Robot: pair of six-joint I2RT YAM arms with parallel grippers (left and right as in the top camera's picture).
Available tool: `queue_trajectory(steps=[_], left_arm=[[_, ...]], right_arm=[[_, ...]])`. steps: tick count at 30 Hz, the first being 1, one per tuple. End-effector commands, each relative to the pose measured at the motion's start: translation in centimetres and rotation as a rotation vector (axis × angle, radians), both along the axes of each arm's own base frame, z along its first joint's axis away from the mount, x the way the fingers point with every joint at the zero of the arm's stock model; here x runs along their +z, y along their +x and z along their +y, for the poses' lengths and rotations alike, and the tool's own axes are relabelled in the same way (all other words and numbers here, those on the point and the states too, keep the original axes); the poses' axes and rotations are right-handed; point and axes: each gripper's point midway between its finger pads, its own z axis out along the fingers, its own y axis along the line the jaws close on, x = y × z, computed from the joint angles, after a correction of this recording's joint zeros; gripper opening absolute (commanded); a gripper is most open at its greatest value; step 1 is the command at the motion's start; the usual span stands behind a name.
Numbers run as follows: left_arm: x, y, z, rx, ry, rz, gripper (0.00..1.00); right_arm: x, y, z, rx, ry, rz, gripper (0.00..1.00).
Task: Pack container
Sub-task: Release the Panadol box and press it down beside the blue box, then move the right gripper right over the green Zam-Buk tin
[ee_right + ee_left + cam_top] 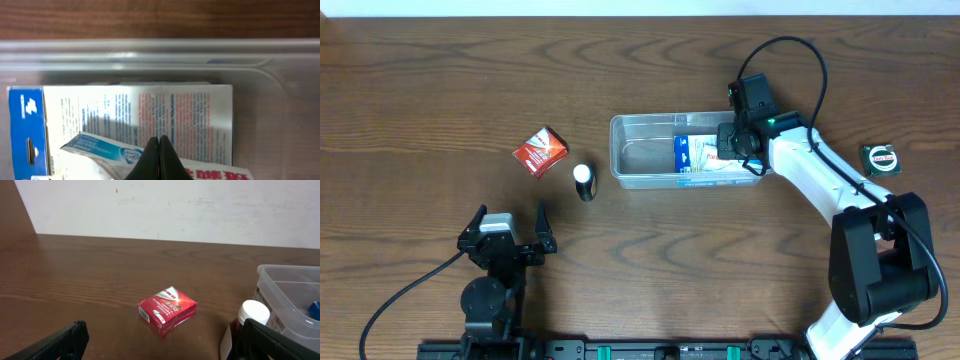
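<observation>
Clear container [616, 150] holding blue carton [695, 155], right end effector [159, 142] closed over it, left end effector [511, 211] open

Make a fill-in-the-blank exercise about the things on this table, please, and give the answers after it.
The blue-and-white carton lies ____ the clear container. The small box outside it is ____. The bottle has a ____ cap. The left gripper has its jaws ____.
Answers: inside; red; white; open.
</observation>
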Motion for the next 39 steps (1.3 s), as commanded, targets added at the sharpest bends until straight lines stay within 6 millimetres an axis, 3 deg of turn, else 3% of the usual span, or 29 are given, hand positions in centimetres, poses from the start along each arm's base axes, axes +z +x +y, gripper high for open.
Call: queue_trajectory(steps=[1,5,19,25,34,39], left_arm=[[-1.8,0.0,0.0,-0.006,0.017,0.041,0.98],[-1.8,0.0,0.0,-0.006,0.017,0.041,0.98],[-1.7,0.0,0.0,-0.006,0.017,0.04,0.98],[-1.8,0.0,0.0,-0.006,0.017,0.041,0.98],[-1.8,0.0,0.0,-0.006,0.017,0.041,0.98],[-1.7,0.0,0.0,-0.006,0.017,0.04,0.98]], right_arm=[[0.9,0.4,1.4,0.077,0.025,-0.014,0.01],[1.1,0.3,2.4,0.13,0.063,-0.009,0.01],[0.8,-1.2,2.2,0.133,0.059,0.06,0.01],[1.5,-0.9,2.4,0.132,0.067,0.056,0.01],[4.7,0.1,2.4,0.141,0.059,0.045,0.01],[9.7,2.1,0.0,0.08,0.061,0.004,0.01]])
